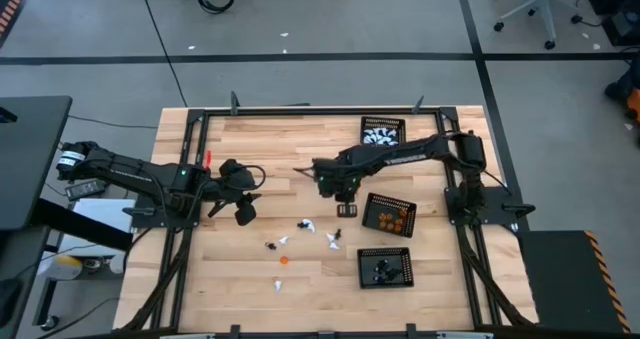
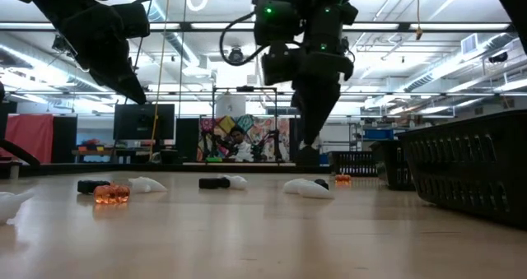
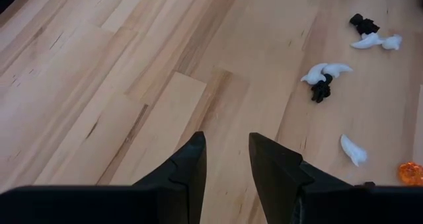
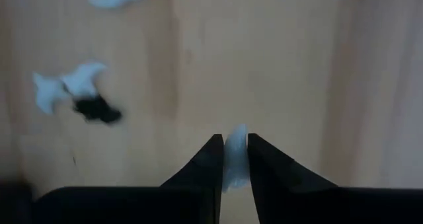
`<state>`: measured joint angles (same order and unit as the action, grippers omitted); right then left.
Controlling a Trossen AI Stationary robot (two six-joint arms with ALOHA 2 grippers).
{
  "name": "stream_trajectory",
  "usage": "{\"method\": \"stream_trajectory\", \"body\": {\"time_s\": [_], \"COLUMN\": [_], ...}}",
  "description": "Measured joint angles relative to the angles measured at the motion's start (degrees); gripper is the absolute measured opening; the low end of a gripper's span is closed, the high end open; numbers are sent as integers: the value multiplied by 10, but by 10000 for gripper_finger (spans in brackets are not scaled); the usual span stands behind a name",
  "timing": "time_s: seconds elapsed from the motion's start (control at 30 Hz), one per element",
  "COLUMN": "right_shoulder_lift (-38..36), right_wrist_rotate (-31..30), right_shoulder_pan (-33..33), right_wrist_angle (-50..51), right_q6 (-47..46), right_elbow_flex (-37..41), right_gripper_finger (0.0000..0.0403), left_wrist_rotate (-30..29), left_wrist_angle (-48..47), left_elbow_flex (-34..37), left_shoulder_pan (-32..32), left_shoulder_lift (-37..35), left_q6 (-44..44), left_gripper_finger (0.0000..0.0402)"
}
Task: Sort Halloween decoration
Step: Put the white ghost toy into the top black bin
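Three black mesh trays (image 1: 383, 131) on wooden table (image 1: 270, 149), office chair (image 1: 527, 4) beyond

The bare wood ahead of my left gripper (image 3: 227, 168) lay open. Scattered figures (image 1: 305, 236) cluttered mid-table. Three mesh trays (image 1: 388, 215) walled off my right side, just beside my right gripper (image 1: 347, 208), which hung above the boards.

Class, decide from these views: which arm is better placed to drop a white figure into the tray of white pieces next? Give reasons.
Right. Its tool already grips a white figure, and the white-piece tray lies on its side. The left tool is empty and farther away.
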<state>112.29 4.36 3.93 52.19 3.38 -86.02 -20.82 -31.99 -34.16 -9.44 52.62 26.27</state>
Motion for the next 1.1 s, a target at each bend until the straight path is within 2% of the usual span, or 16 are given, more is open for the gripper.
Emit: {"method": "stream_trajectory", "body": {"time_s": [0.3,0.6,0.8,1.1], "right_shoulder_lift": [-65,-99,-94,-94], "right_wrist_rotate": [-27,-37,-41,-29], "right_shoulder_pan": [105,265,348,438], "right_wrist_angle": [60,75,47,-10], "right_q6": [75,147,205,208], "right_elbow_flex": [-1,-1,27,103], "right_gripper_finger": [64,64,64,64], "left_wrist_rotate": [0,0,0,-22], "left_wrist_angle": [0,9,13,13], "left_elbow_flex": [0,0,0,0], "left_shoulder_pan": [0,0,0,0], "left_shoulder_lift": [0,0,0,0], "left_q6": [4,16,45,108], "left_gripper_finger": [123,123,123,123]}}
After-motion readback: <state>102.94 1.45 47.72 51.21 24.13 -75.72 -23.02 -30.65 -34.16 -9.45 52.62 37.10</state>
